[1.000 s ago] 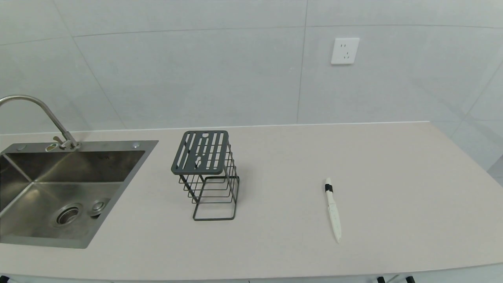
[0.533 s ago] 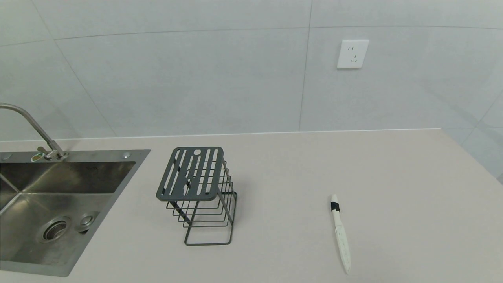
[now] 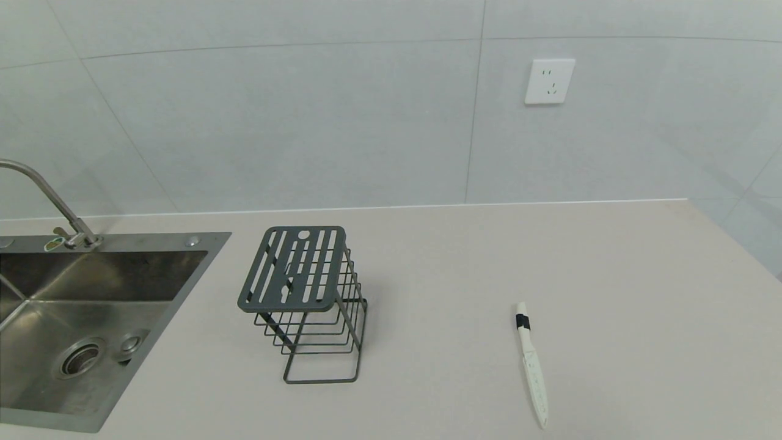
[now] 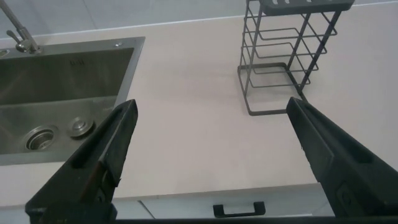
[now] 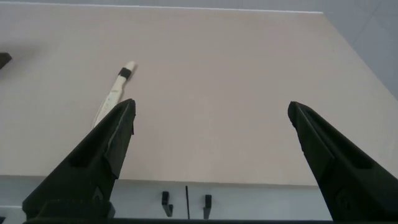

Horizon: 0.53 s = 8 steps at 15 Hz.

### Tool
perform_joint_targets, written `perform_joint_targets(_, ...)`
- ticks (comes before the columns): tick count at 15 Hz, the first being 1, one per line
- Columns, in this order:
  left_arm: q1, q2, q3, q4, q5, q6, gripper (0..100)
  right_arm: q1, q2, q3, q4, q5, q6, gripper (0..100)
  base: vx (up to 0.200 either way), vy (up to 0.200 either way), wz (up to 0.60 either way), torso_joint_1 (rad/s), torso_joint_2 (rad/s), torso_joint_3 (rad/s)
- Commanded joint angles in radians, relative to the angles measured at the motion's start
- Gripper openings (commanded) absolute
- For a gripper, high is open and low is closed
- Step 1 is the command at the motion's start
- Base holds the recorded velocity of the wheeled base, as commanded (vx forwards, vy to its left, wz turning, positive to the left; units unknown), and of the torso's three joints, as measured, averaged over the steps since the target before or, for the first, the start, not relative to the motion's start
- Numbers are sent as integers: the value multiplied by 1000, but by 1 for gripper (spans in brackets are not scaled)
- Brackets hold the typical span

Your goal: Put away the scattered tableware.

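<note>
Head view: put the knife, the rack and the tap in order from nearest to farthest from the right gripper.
1. The knife, on the right, lies just beyond one of the open jaws of the right gripper.
2. The rack, in the middle, stands to the knife's left.
3. The tap, on the far left, stands behind the sink.

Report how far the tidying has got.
Done: nothing yet; the knife lies flat on the countertop, apart from the slotted rack, which holds nothing. In hand: nothing; the left gripper and right gripper are both open and empty. Left: pick up the knife and put it in the rack.
</note>
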Motion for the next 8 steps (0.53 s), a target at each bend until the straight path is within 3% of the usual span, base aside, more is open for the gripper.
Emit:
perform_joint_targets(1,0,1,0,-2,0,-2,100,0,2,0,-8,3,-26,100,0,0,0,-56,144,76)
perform_joint_targets(3,0,1,0,50,37,1,100,0,0,0,-21,40,-15,100,0,0,0,-11,33,21)
perform_joint_targets(6,0,1,0,43,37,6,100,0,0,0,-143,103,0,100,0,0,0,0,0,0)
perform_joint_targets(8,2,1,0,43,37,1,100,0,23,-3,-116,259,2,100,0,0,0,0,0,0)
